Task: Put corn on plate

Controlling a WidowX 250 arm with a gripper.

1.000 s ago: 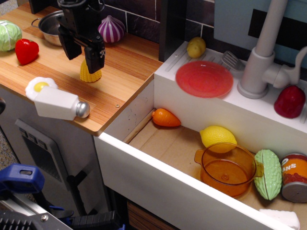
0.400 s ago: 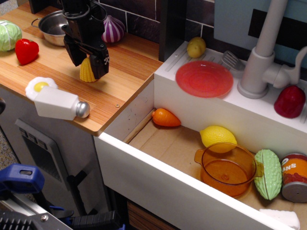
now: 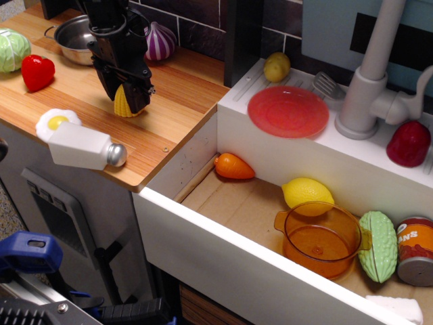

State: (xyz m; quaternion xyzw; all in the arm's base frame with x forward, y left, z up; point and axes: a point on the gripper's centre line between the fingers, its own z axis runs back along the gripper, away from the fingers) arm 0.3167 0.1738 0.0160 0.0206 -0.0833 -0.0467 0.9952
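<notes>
**Gripper closing on the corn at the upper left**

The gripper [image 3: 126, 93] stands over the corn [image 3: 124, 103] in the upper left of the frame, its 2 black fingers [image 3: 138, 95] straddling the yellow cone. The jaws look drawn in against its sides, but whether they truly clamp it I cannot tell; the corn's base appears to rest on the wooden counter [image 3: 169, 101].

Just left of the gripper lie a red strawberry [image 3: 36, 72] and a green cabbage [image 3: 11, 50]; behind it sit a steel pot [image 3: 73, 39] and a purple-striped onion [image 3: 157, 40]. Below, a fried egg [image 3: 56, 122] touches a white salt shaker [image 3: 84, 147].

The plate [image 3: 288, 111] lies well to the right, at upper centre, on the white sink ledge, bare, with a small potato [image 3: 276, 66] beside it. The lemon [image 3: 307, 192] and orange bowl [image 3: 323, 239] sit lower right, in the basin.

By my judgement the grasp step is in hand. The next move calls for a firm grip, a lift clear of the counter, then a carry rightward across the counter edge to the plate.
</notes>
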